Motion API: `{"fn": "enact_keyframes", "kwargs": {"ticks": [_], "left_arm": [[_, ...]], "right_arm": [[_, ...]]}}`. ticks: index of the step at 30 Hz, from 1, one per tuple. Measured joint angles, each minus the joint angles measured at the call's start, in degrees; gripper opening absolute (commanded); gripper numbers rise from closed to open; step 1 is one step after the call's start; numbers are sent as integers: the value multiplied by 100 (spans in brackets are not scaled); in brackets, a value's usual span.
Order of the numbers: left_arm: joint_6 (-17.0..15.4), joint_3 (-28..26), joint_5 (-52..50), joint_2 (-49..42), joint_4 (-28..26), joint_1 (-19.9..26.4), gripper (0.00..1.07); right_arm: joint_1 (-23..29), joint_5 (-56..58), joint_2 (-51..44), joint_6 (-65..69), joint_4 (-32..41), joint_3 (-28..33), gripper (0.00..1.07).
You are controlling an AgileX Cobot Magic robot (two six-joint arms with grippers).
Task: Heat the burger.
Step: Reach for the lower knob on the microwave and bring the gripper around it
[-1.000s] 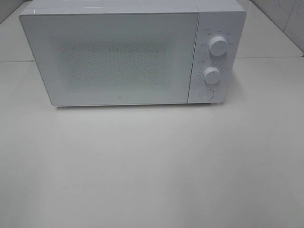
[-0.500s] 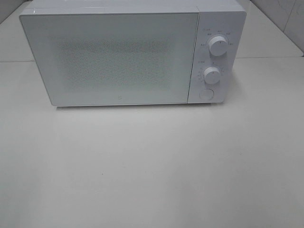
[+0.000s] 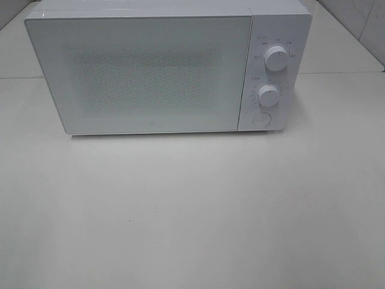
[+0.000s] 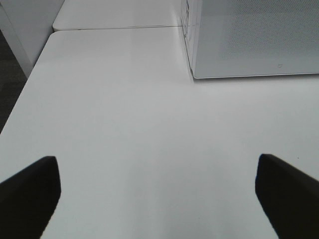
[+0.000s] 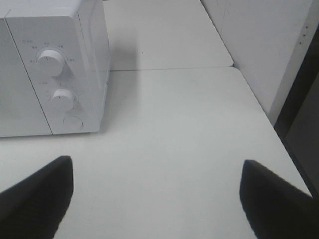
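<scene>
The left tool (image 4: 157, 167) and right tool (image 5: 155, 167) stand wide and empty over the table (image 3: 192, 211), and with no burger visible we risk knocking the shut microwave (image 3: 150, 72).

1 microwave (image 3: 150, 72), 2 knobs (image 3: 276, 58) (image 3: 268, 94), 1 btn (image 3: 261, 118), 2 tools (image 4: 158, 199) (image 5: 155, 194).

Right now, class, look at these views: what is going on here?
Nothing is being handled. The white microwave stands on the table with its door shut. The left gripper and the right gripper are both open and empty above the table, one near each end of the microwave. The burger shows in no view.
</scene>
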Motion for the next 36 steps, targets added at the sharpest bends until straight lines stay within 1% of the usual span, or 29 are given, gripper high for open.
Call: {"fn": "enact_keyframes", "kwargs": {"ticks": [2, 4, 5, 6, 8, 9, 11, 12, 14, 16, 17, 18, 19, 21, 23, 24, 26, 27, 29, 30, 32, 33, 34, 36], "left_arm": [[0, 0, 0, 0, 0, 0, 101], [0, 0, 0, 0, 0, 0, 101], [0, 0, 0, 0, 0, 0, 101], [0, 0, 0, 0, 0, 0, 101], [0, 0, 0, 0, 0, 0, 101], [0, 0, 0, 0, 0, 0, 101], [0, 0, 0, 0, 0, 0, 101], [0, 0, 0, 0, 0, 0, 101], [0, 0, 0, 0, 0, 0, 101], [0, 0, 0, 0, 0, 0, 101], [0, 0, 0, 0, 0, 0, 101], [0, 0, 0, 0, 0, 0, 101], [0, 0, 0, 0, 0, 0, 101], [0, 0, 0, 0, 0, 0, 101], [0, 0, 0, 0, 0, 0, 101], [0, 0, 0, 0, 0, 0, 101], [0, 0, 0, 0, 0, 0, 101], [0, 0, 0, 0, 0, 0, 101], [0, 0, 0, 0, 0, 0, 101], [0, 0, 0, 0, 0, 0, 101], [0, 0, 0, 0, 0, 0, 101], [0, 0, 0, 0, 0, 0, 101], [0, 0, 0, 0, 0, 0, 101], [0, 0, 0, 0, 0, 0, 101]], "right_arm": [[0, -504, 361, 0, -115, 97, 82], [0, -693, 493, 0, -155, 149, 82], [0, -1043, 716, 0, -178, 235, 81], [0, -1043, 716, 0, -178, 235, 81], [0, -1644, 1043, 11, -189, 372, 81], [0, -1644, 1043, 11, -189, 372, 81], [0, -2275, 1358, 11, -201, 493, 80], [0, -2275, 1358, 11, -201, 493, 80], [0, -2825, 1696, 17, -201, 613, 79], [0, -2974, 1776, 17, -201, 636, 79], [0, -3329, 1971, 17, -201, 705, 79], [0, -3329, 1971, 17, -201, 705, 79], [0, -3678, 2177, 17, -201, 751, 79], [0, -3804, 2286, 17, -201, 768, 79], [0, -4223, 2590, 17, -201, 779, 79], [0, -4223, 2590, 17, -201, 779, 79], [0, -4698, 2888, 17, -201, 831, 79], [0, -4698, 2888, 17, -201, 831, 79], [0, -5122, 3260, 17, -201, 848, 79], [0, -5122, 3260, 17, -201, 848, 79], [0, -5477, 3650, 17, -201, 848, 78], [0, -5477, 3650, 17, -201, 848, 78], [0, -5735, 3925, 11, -201, 848, 78], [0, -5867, 4057, 0, -195, 848, 78]]}}
